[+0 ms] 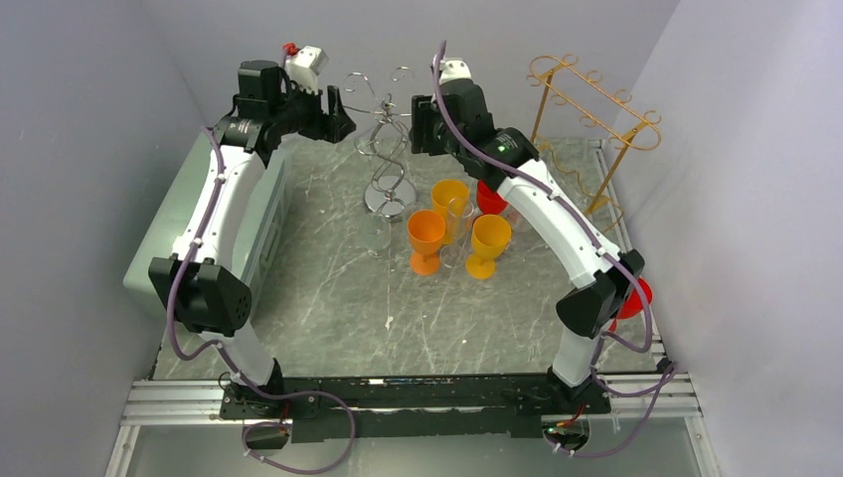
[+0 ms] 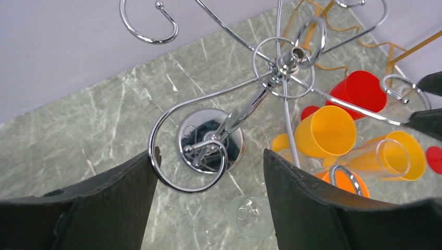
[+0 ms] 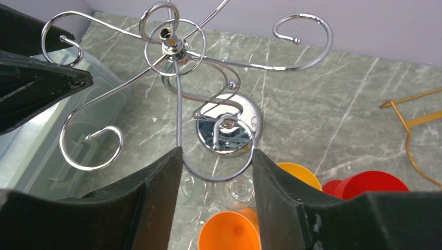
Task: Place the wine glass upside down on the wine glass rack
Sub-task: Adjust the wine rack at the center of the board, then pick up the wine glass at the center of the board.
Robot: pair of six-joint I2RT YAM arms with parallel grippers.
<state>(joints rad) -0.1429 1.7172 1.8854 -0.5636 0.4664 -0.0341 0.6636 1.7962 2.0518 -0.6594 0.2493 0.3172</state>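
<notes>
We find the chrome wire wine glass rack [image 1: 386, 149] standing at the far middle of the grey marbled table [image 1: 328, 298]. Just nearer than its base, a little left, stands a clear wine glass [image 1: 376, 235]. Right of that glass cluster three orange and yellow plastic goblets [image 1: 427, 238], with a red plastic cup [image 1: 490, 197] behind them. A gold wire rack [image 1: 594, 109] stands far right, and a clear plastic bin [image 1: 164, 234] sits at the table's left edge.
</notes>
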